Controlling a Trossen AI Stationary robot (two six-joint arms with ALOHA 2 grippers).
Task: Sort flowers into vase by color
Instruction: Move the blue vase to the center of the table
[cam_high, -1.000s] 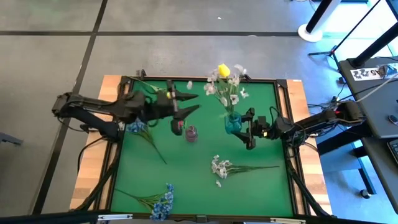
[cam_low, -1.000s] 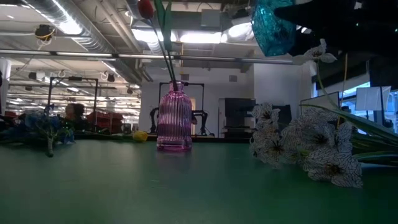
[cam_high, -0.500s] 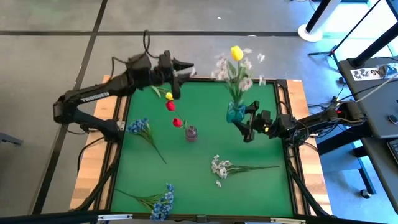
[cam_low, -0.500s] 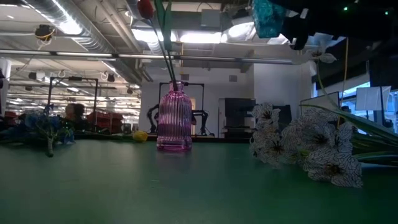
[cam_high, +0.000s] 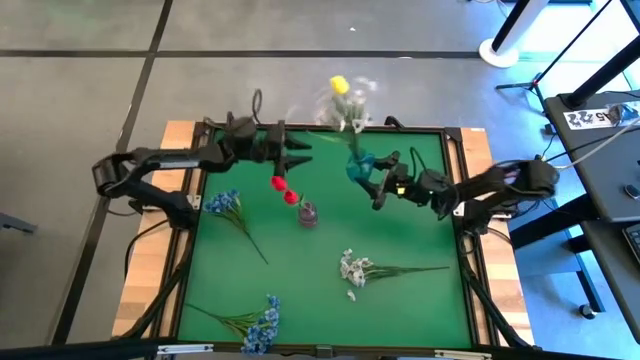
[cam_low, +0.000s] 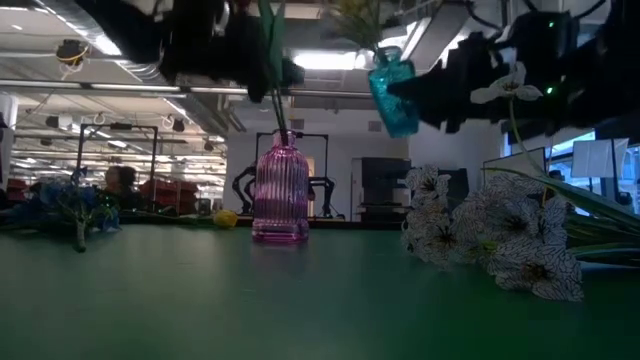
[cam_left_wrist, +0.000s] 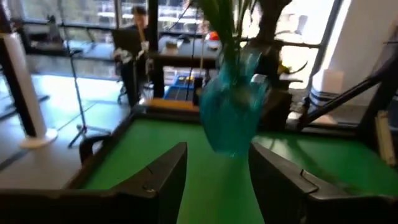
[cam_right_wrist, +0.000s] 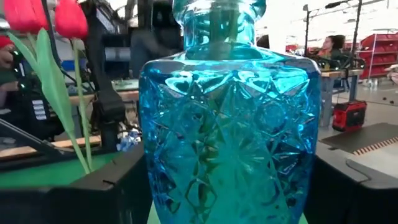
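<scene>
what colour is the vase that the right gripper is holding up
Teal blue cut glass vase, clearest in the right wrist view.

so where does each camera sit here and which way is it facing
High view: overhead, straight down on the table; both arms.
Low view: tabletop height, level past the pink vase into the room; arms overhead.
Left wrist view: faces the blue vase; own open fingers.
Right wrist view: tight on that vase, gripped.
All share the blue vase.

A: Mat centre? Purple vase with 2 red tulips blocks it; blue vase raised just right.
B: Front middle open between blue spray and white spray.
</scene>
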